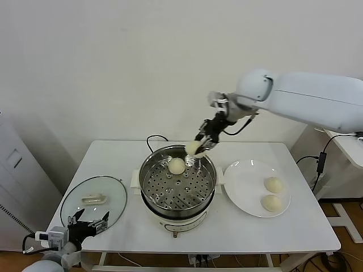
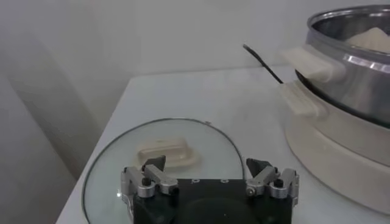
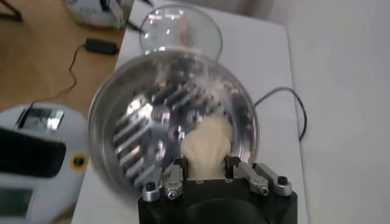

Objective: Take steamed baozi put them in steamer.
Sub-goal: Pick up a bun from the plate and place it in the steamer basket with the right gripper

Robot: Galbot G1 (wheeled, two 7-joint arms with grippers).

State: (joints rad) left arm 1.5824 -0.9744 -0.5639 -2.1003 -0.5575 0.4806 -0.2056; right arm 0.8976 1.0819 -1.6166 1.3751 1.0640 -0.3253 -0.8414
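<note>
Reaching in over the far rim of the large round stainless-steel steamer (image 1: 178,187), the robot's right gripper (image 1: 199,145) has its jaws clamped on 1 small cream-white steamed bun (image 1: 192,148), held above the perforated tray. From the right wrist camera that bun (image 3: 206,146) fills the gap between the 2 fingers and hides part of the tray beneath it. A 2nd bun (image 1: 177,165) already sits on the tray near the back wall, just below the held one. 2 more buns (image 1: 273,184) lie close together on the flat white plate (image 1: 244,184) to the right of the steamer, on the white table (image 1: 295,226).

The left gripper (image 1: 89,222) waits low at the table's front left corner, jaws spread wide and empty, over the near edge of the round glass lid (image 1: 93,198) with its white handle (image 2: 166,152). The arm behind it is mostly cut off by the picture's lower edge. From the left wrist camera only the steamer's side, 2 white side handles (image 2: 308,64) and white base (image 2: 335,152) show, and a pale shape above the rim is too partial to identify. A black cable (image 1: 154,139) trails behind the steamer.
</note>
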